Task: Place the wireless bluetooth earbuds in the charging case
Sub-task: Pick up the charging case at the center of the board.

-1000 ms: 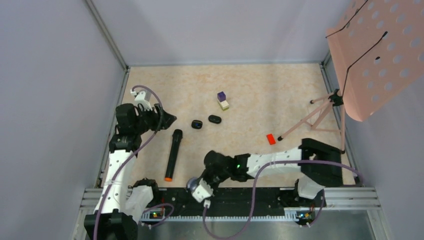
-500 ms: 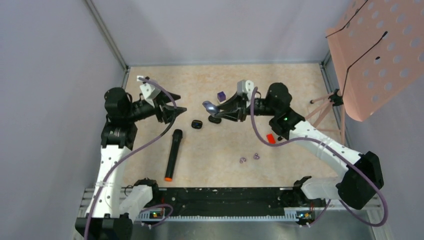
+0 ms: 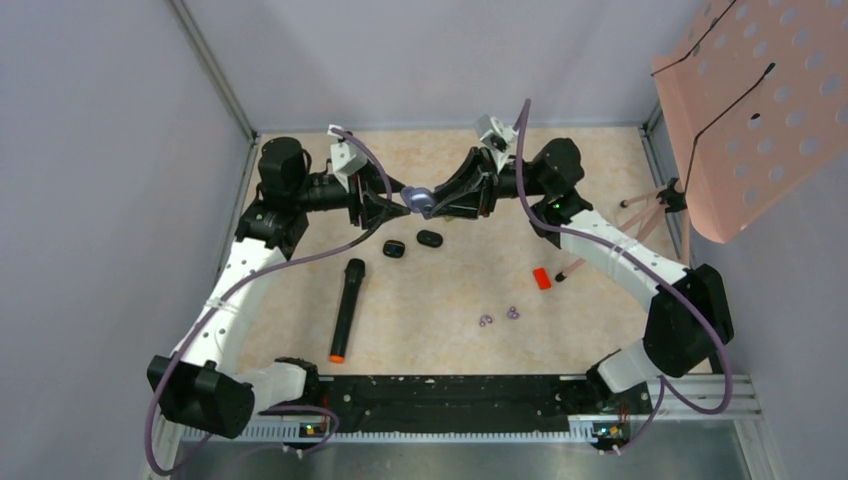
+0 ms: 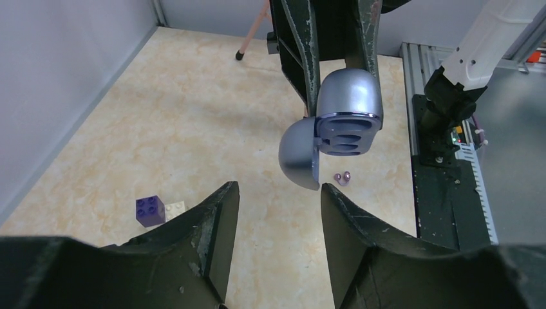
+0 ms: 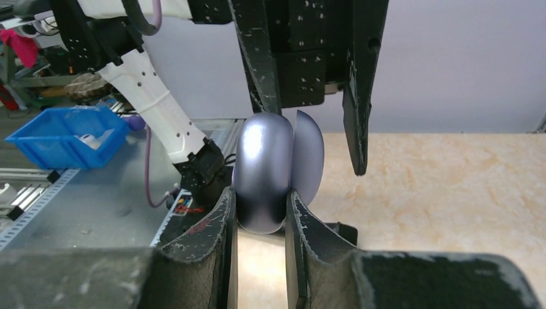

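My right gripper (image 3: pixel 432 203) is shut on the silvery-blue charging case (image 3: pixel 420 200) and holds it above the back middle of the table. In the left wrist view the case (image 4: pixel 348 109) faces me with its lid (image 4: pixel 299 158) swung open and its dark cavities showing. The right wrist view has the case (image 5: pixel 264 170) clamped between my right gripper (image 5: pixel 261 215). Just short of the lid, my left gripper (image 3: pixel 392 208) (image 4: pixel 277 199) stands open with nothing in it. Two black oval gadgets lie on the table below the grippers.
A black microphone (image 3: pixel 345 308) lies left of centre. Two pale purple earbuds (image 3: pixel 486 320) (image 3: pixel 513 312) and a red block (image 3: pixel 542 278) lie to the right. A purple block (image 4: pixel 149 210) sits beside a white one (image 4: pixel 174 208). The pink music stand (image 3: pixel 740 100) overhangs the right side.
Both grippers have swung in to the back middle and now face each other. The right one brought the case up from the front edge of the table; the left one stays open.
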Robot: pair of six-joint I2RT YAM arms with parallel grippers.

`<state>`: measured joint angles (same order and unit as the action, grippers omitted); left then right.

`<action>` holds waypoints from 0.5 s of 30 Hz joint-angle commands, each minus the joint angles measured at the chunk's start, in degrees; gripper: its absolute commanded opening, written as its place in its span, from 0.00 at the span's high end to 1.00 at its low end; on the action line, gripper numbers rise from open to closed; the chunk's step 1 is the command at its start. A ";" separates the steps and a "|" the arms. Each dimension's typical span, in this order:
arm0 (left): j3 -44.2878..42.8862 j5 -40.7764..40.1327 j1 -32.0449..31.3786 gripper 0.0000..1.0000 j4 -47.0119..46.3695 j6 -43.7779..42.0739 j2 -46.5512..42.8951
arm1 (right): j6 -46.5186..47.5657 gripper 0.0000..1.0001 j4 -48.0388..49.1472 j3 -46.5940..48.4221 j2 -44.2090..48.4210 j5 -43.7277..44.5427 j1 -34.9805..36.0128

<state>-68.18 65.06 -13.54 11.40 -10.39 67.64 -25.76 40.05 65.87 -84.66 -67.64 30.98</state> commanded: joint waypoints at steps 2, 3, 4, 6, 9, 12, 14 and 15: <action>-2.21 -0.15 -1.01 0.49 -8.51 5.43 1.21 | -2.36 0.99 6.08 4.50 -1.20 -3.26 -0.94; -2.47 -0.17 -1.19 0.50 -8.92 5.91 1.60 | -2.36 0.99 6.33 4.62 -1.51 -3.36 -1.05; -2.73 -0.12 -1.41 0.52 -9.36 6.27 2.00 | -2.38 0.99 6.54 4.57 -1.73 -3.32 -1.05; -3.16 0.18 -1.85 0.54 -9.60 6.67 2.73 | -2.29 0.99 7.00 4.46 -2.17 -3.11 -1.18; -3.70 1.22 -2.18 0.57 -9.64 7.07 3.45 | -2.22 0.99 7.17 4.43 -2.71 -2.31 -1.16; -3.94 1.63 -2.28 0.64 -9.47 7.46 3.93 | -2.19 0.98 7.17 4.60 -3.33 -1.60 -1.14; -4.06 1.80 -2.30 0.71 -9.56 7.78 4.33 | -2.02 0.97 7.00 4.74 -4.02 -1.33 -1.19; -4.23 1.92 -2.28 0.78 -9.53 7.96 4.53 | -1.64 0.96 6.62 4.79 -4.22 -1.24 -1.23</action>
<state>-69.58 65.56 -15.55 4.86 -3.66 71.79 -27.68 44.16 67.68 -88.09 -68.88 30.17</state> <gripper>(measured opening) 0.308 0.221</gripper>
